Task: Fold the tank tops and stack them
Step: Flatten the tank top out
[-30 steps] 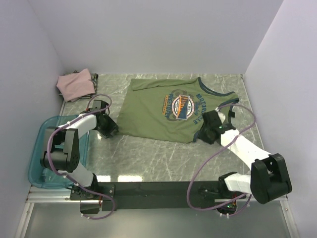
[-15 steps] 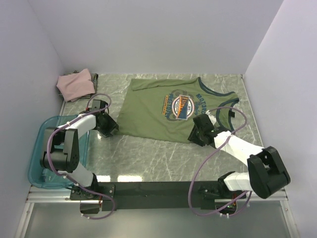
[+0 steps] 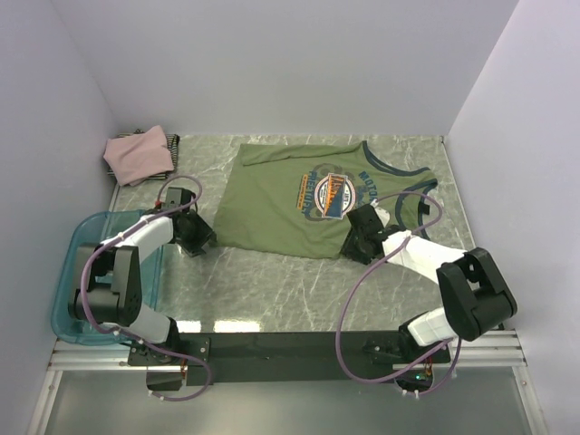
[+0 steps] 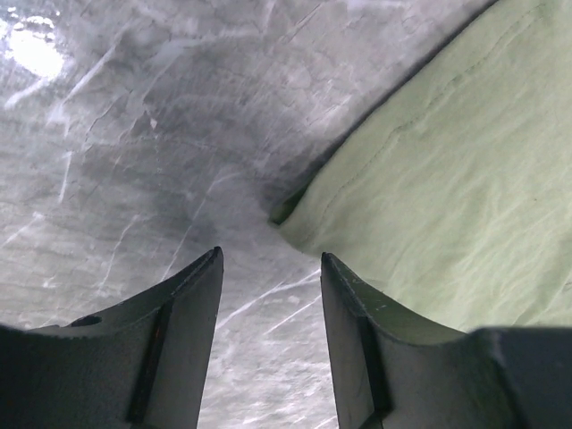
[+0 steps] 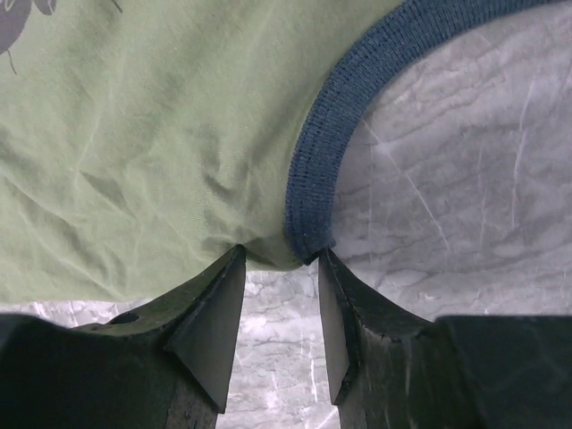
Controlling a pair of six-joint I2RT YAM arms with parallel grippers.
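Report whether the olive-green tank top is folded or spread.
Spread: the olive-green tank top lies flat, chest graphic and navy armhole trim showing.

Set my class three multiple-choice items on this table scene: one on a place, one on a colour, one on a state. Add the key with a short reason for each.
1. Where does the dusty-pink folded cloth lie?
A. Between the two arm bases
B. At the far left corner of the marble table
C. At the near right corner

2. What colour is the ribbed armhole trim of the olive-green cloth tank top?
A. Red
B. White
C. Navy blue

3. How does that tank top lie?
A. Spread flat, print up
B. Folded in half
C. Rolled up

Key: 1 B, it sits by the far left edge in the top view. 2 C, the right wrist view shows blue ribbing. 3 A, its whole outline and chest graphic show.
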